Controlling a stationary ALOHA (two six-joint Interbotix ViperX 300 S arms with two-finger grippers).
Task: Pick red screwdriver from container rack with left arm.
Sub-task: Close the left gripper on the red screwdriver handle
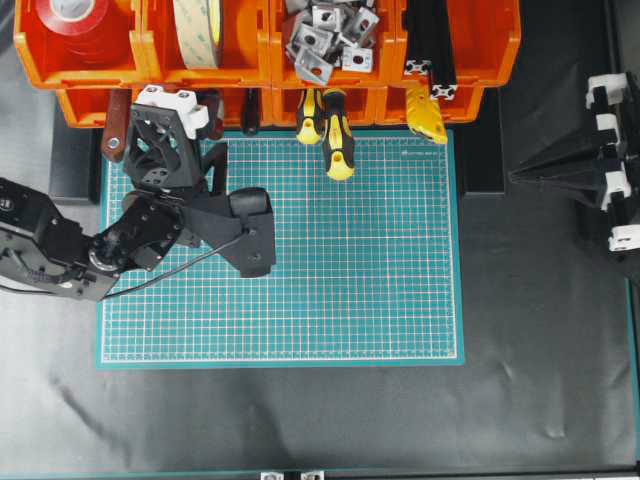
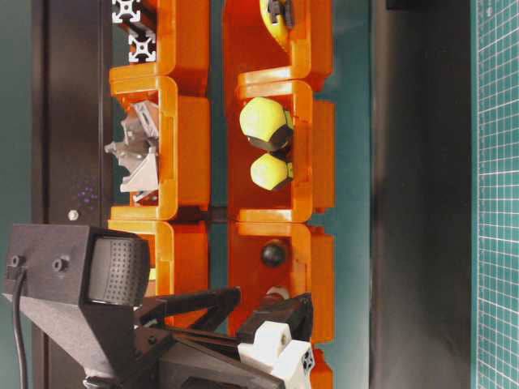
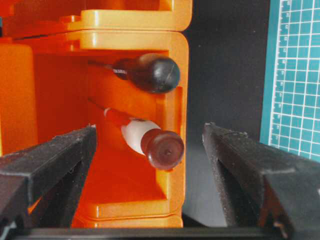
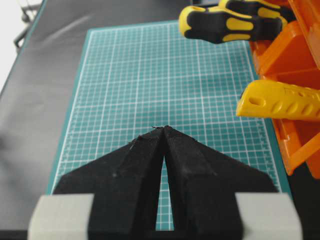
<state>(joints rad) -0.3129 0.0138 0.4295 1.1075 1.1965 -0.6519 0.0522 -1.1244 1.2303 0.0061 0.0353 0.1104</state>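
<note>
- I've got the container rack [image 1: 265, 60] running along the far edge of the green cutting mat [image 1: 300, 290]; its lower row of open-front bins faces the mat, and the handles poke out of them.
- My left arm [image 1: 60, 245] reaches in from the left side of the overhead view, with the left gripper [image 3: 150, 165] pushed up to the second lower bin from the left. It's the nearer arm by far.
- The right gripper [image 4: 164, 135] sits well apart at the right edge, fingers pressed together and holding nothing.
- In the left wrist view my jaws are spread wide and empty, one finger either side of the bin mouth.
- The red screwdriver [image 3: 150, 142] lies straight ahead between them, butt end toward me, its shaft running back into the bin, but its long axis slants across my approach.
- A black-handled screwdriver [image 3: 150, 72] sits close above it, and the bin's orange wall is tight beside the handle. I judge there's little spare room; I'd advance straight and close only on the protruding red end.
</note>
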